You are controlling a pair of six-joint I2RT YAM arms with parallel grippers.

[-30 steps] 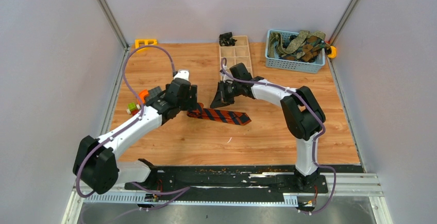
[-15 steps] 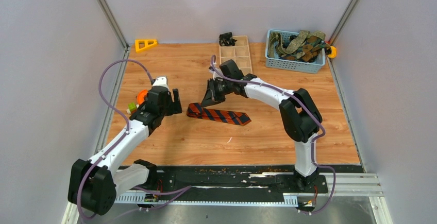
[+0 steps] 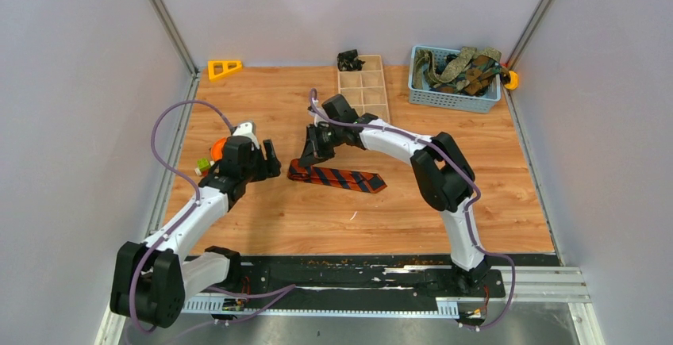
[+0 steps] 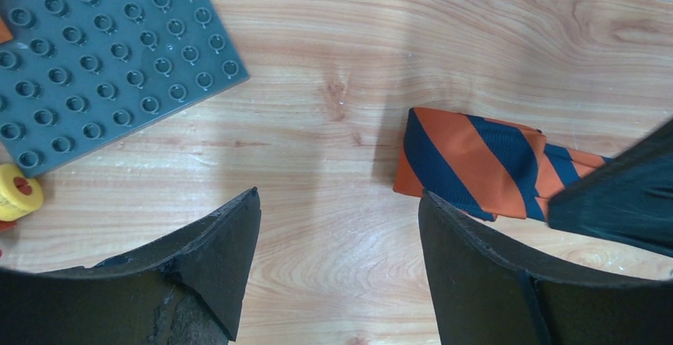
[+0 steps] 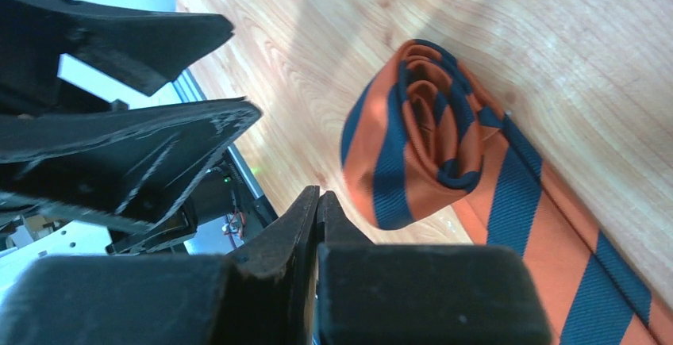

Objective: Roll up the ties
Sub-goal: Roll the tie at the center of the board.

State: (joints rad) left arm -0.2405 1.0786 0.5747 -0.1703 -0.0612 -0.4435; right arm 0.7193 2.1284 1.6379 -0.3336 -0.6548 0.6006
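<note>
The orange and navy striped tie [image 3: 336, 176] lies near the middle of the desk [image 3: 424, 215]. Its left end is wound into a loose coil [image 5: 417, 135] and the rest lies flat, running off to the right. The left end effector [image 4: 337, 226] is released, jaws wide with only bare wood between them, just left of the coil and not touching it. The right end effector [image 3: 309, 151] is clenched on nothing, tips pressed together, close over the far side of the coil. More ties [image 3: 460, 67] sit in the blue basket [image 3: 452, 101] at the far right.

The step in hand looks like carrying the roll on along the flat tail. To do it well, I judge the coil needs steadying so its layers do not slip, since the right wrist view shows the inner turns slack. The shut right tips could press or nudge the coil rightward while the left closes across its width. Roll straight, with the edges in line, or it will cone out; keep the tail flat and lightly taut
</note>
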